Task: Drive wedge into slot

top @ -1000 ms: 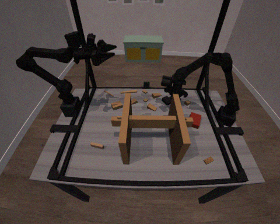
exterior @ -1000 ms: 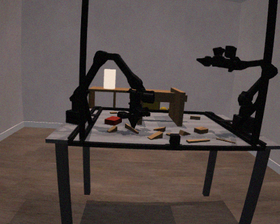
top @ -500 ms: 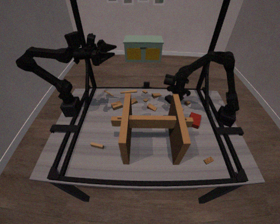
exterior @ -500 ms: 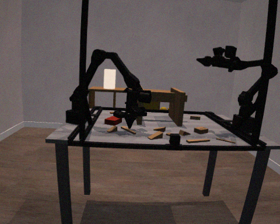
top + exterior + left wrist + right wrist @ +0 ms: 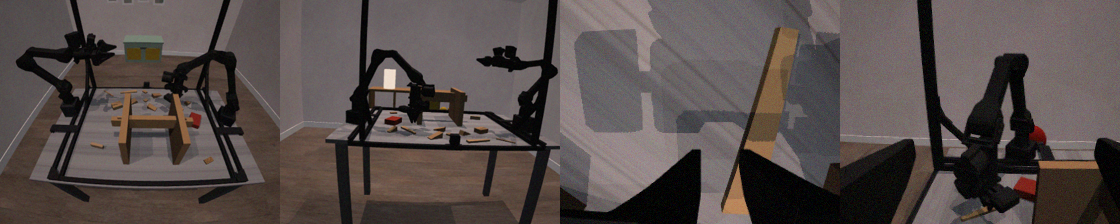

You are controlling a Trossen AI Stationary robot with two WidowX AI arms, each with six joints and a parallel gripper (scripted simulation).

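A wooden rail point(image 5: 151, 121) runs through two upright end boards point(image 5: 125, 128) point(image 5: 179, 128) in the middle of the table. Several loose wedges point(image 5: 151, 107) and wood scraps lie behind it. My left gripper point(image 5: 170, 96) hangs low over the table, just behind the right-hand board. Its fingers stand a little apart with nothing between them, and a thin wooden strip point(image 5: 766, 110) lies on the table under the right finger. My right gripper point(image 5: 112, 49) is wide open and empty, high in the air at the back left; it also shows in the exterior view point(image 5: 481, 60).
A red block point(image 5: 196, 120) lies beside the rail's right end. Single scraps lie at the front left point(image 5: 97, 144) and the front right point(image 5: 208, 160). A black frame point(image 5: 146, 181) rims the table, with tall posts at the back. A green cabinet point(image 5: 143, 48) stands behind.
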